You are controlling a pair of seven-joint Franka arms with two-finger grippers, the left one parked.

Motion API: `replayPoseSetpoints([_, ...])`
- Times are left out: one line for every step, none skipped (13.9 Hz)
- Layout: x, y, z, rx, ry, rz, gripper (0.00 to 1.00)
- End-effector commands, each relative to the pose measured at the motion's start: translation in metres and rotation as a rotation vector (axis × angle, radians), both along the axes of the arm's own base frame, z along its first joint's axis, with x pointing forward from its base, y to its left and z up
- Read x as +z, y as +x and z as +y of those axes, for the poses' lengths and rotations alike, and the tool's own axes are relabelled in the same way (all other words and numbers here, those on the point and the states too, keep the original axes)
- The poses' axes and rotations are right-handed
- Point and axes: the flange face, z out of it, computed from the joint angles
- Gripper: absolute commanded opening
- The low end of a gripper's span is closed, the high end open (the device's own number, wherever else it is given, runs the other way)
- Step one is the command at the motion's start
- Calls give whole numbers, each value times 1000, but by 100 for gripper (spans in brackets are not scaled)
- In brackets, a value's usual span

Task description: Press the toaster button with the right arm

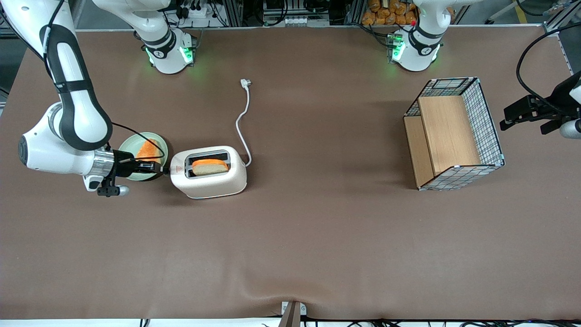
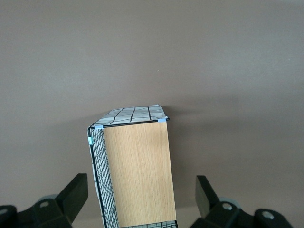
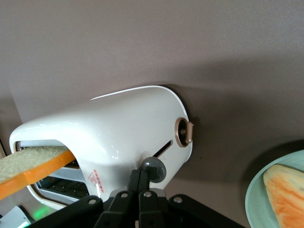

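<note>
We see the toaster (image 1: 209, 178) standing on the brown worktop (image 1: 317, 236) toward the working arm's end, a cream-white rounded body with a grey metal slot rim and a small red triangle mark (image 1: 178, 170) on its top; one slice of toast (image 1: 209, 166) with an orange crust stands up out of a slot; the white power cord (image 1: 243, 122) trails away from the toaster, farther from the front camera, and ends in an unplugged plug (image 1: 245, 82) lying on the worktop. The right arm (image 1: 72, 113) reaches in low beside the toaster's end face, and its gripper (image 1: 162, 170) sits right at that face; in the wrist view the fingers (image 3: 141, 183) are pressed together with their tips touching the button (image 3: 153, 168), a small grey round knob on the slot lever of the end face; near it on the same face we see a bronze-ringed dial (image 3: 183, 132). Just beside the toaster, partly under the gripper, a pale green plate (image 1: 129, 144) carries a second piece of toast (image 1: 148, 149). Toward the parked arm's end of the worktop, well apart from the toaster, a wire-and-wood basket (image 1: 454, 134) lies tipped on its side, its wooden panels showing through the open face.
</note>
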Motion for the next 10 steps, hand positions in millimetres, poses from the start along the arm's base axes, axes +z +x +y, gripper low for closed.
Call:
replayPoseSetpoints([-6, 3, 1, -3, 21, -12, 0])
replayPoseSetpoints([-10, 3, 0, -5, 22, -8, 0])
replayPoseSetpoints([-11, 4, -1, -6, 22, -8, 0])
replayPoseSetpoints([-13, 4, -2, -8, 22, -3, 0])
replayPoseSetpoints([-17, 5, -2, -10, 22, 3, 0])
replayPoseSetpoints([-22, 6, -1, -20, 35, 9, 0])
replayPoseSetpoints([-26, 6, -1, -31, 50, 14, 0])
replayPoseSetpoints([-29, 5, -2, -25, 53, 13, 0])
replayPoseSetpoints([-32, 5, -2, -28, 56, 17, 0])
replayPoseSetpoints([-32, 5, -3, -35, 61, 18, 0])
